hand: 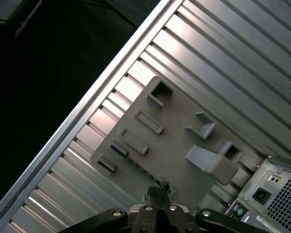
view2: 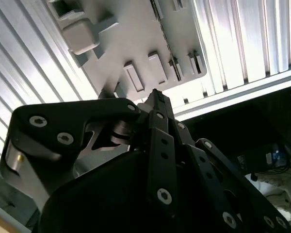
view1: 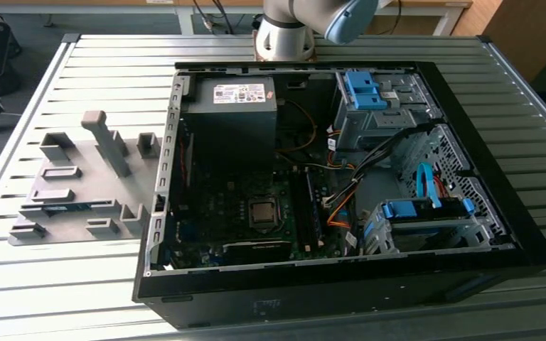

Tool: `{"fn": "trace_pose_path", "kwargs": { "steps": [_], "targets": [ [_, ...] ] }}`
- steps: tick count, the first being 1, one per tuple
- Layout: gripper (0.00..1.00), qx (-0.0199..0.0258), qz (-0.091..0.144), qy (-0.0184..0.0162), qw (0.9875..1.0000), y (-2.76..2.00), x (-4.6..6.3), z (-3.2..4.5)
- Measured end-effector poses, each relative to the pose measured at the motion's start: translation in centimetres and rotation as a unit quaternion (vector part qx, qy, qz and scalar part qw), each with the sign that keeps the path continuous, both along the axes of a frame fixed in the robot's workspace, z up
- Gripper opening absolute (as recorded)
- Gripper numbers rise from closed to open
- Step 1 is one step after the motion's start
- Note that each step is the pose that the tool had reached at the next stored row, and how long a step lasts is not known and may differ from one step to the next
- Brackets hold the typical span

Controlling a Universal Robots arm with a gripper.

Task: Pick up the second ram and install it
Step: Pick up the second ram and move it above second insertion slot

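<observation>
The exterior view is looking down from high up at the open computer case (view1: 349,302), the grey parts tray (view1: 93,185) and the slatted table (view1: 65,284). The 2 wrist views are looking down past the gripper (hand: 157,189) at that same tray from nearer by.

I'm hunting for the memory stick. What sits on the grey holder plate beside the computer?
A thin blue memory stick lies sunk in the grey holder plate. Only its ends are covered by the plate's ridges.
</observation>
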State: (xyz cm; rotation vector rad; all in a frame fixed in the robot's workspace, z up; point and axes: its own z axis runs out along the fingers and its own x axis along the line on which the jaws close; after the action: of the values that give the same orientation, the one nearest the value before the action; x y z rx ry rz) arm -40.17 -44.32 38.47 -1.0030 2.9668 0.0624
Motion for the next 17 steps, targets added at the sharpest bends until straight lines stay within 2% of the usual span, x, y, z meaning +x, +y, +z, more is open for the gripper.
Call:
{"fn": "trace_pose_path", "kwargs": {
  "steps": [4, 8, 17],
  "targets": [
    [0.11, 0.0, 0.033, 0.0, 0.9994, 0.0, 0.0, -0.03],
    [0.11, 0.0, 0.066, 0.0, 0.9978, 0.0, 0.0, -0.06],
    [0.11, 0.0, 0.129, 0.0, 0.9916, 0.0, 0.0, -0.1]
  ]
}}
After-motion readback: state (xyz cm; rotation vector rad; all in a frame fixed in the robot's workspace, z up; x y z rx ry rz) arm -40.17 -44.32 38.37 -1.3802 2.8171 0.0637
